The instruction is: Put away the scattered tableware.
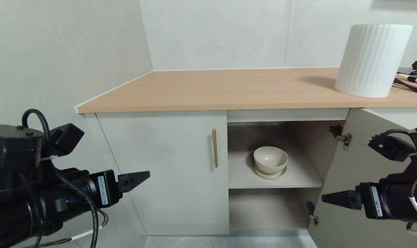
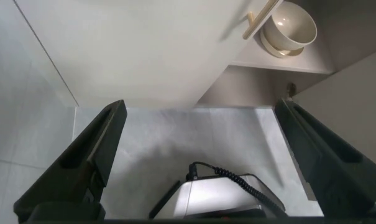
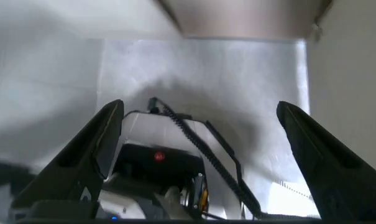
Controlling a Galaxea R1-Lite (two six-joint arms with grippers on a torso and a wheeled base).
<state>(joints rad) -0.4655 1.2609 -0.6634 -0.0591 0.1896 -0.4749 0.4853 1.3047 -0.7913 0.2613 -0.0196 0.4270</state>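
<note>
Head view: bowl (image 1: pixel 270 159) mid-shelf, cabinet door (image 1: pixel 353 172) wide open; left pincer (image 2: pixel 200 118), right pincer (image 3: pixel 200 115) spread, empty.

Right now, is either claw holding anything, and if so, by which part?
Nothing is held. The left claw and the right claw are both open and empty; the bowl rests on a plate on the cabinet shelf.

Cannot see more than a thin rim of the plate (image 1: pixel 271 176) hidden beneath the bowl (image 1: pixel 270 159), nor tell apart the small dark and pale items (image 1: pixel 415 80) on the table (image 1: pixel 229 89) well up and right of that bowl, cropped by the picture's edge.
</note>
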